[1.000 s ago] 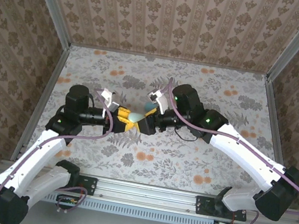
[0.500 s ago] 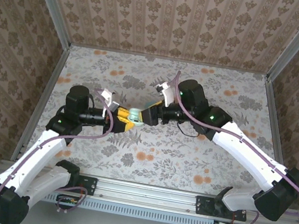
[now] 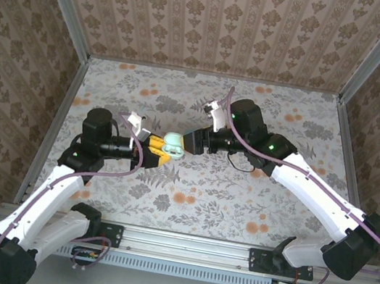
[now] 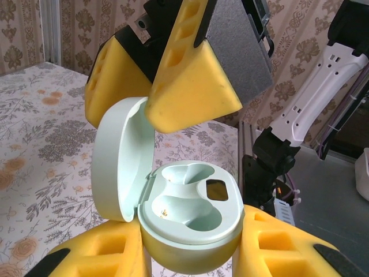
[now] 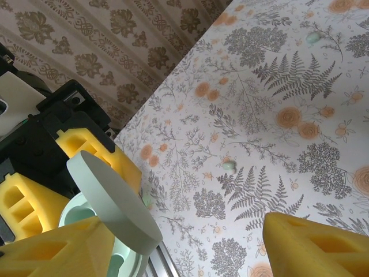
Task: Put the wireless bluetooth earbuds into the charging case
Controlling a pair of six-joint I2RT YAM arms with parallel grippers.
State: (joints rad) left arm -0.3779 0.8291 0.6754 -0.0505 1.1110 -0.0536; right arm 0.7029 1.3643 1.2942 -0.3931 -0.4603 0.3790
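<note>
**Top external view.** The left pincer point(image 3: 156, 154) stayed clenched on the base of the charging case point(image 3: 173, 143), which it held above the middle of the floral counter point(image 3: 238, 202). One second before, the right pincer point(image 3: 191, 142) lay over the case and hid most of it. It had since drawn back to the right and slightly away from the arm bases, leaving the pale case plain to see between the two pincers. The left arm kept its pose.

**Left wrist view.** The case point(image 4: 193, 234) sat between the left pincer's yellow pads point(image 4: 271, 251) with its lid point(image 4: 118, 167) swung upright. The paler moulded wells were exposed. The right pincer point(image 4: 144, 86) hung above, one pad at the lid's upper edge.

**Right wrist view.** The right pincer point(image 5: 184, 248) stood released, jaws wide apart, with the lid point(image 5: 112, 202) just beside its one pad. Two earbuds point(image 5: 229, 165) point(image 5: 313, 38) lay on the counter, well apart from each other and from the case.
</note>
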